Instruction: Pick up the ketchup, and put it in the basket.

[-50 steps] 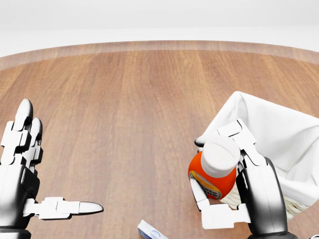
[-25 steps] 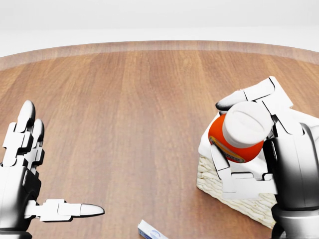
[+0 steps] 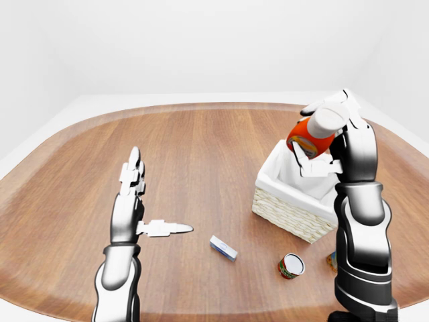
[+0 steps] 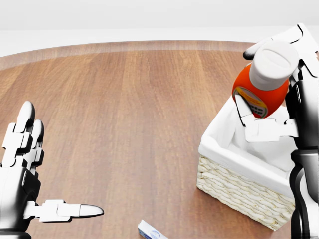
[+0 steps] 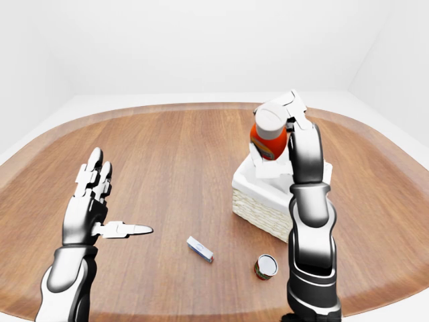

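Head view: ketchup [image 4: 260, 85] in right hand [image 4: 291, 99], tilted, cap toward camera.

The ketchup [image 4: 259, 94] has an orange-red body, a white cap and a yellow-edged label with dark print. The basket [image 4: 239, 191] is pale cream wicker with a woven pattern and a white cloth lining. The counter [image 3: 201, 154] shows warm brown wood grain in long streaks. Both the right robot hand [image 4: 279, 99] and the left robot hand [image 3: 137, 201] are white and glossy black. A small box [image 3: 223, 247] is white and blue, and a can [image 3: 291, 265] is red and green with a pale top.
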